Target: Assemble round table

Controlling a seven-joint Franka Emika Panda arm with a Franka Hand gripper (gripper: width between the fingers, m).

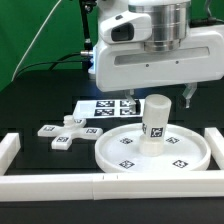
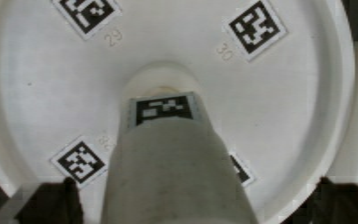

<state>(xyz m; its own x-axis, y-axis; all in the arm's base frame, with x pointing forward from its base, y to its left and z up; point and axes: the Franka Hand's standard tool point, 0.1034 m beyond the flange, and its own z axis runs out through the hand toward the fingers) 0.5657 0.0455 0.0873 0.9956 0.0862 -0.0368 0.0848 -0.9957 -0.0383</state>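
Note:
The round disc top (image 1: pixel 118 152) lies flat at the middle right of the table. The short cylinder leg (image 1: pixel 157 125) stands upright on the disc's centre, its tag facing the camera. The cross-shaped base (image 1: pixel 65 131) lies loose on the table to the exterior view's left of the disc. My gripper (image 1: pixel 162 96) hangs right over the leg's top, open, one finger showing to the exterior view's right, apart from the leg. In the wrist view the leg (image 2: pixel 176 150) fills the space between the dark fingers (image 2: pixel 48 202), with a gap on each side, above the disc (image 2: pixel 158 40).
The marker board (image 1: pixel 105 105) lies behind the disc. White border rails run along the front (image 1: pixel 50 186), the exterior view's left (image 1: pixel 8 150) and its right (image 1: pixel 214 140). Black table surface surrounds the parts.

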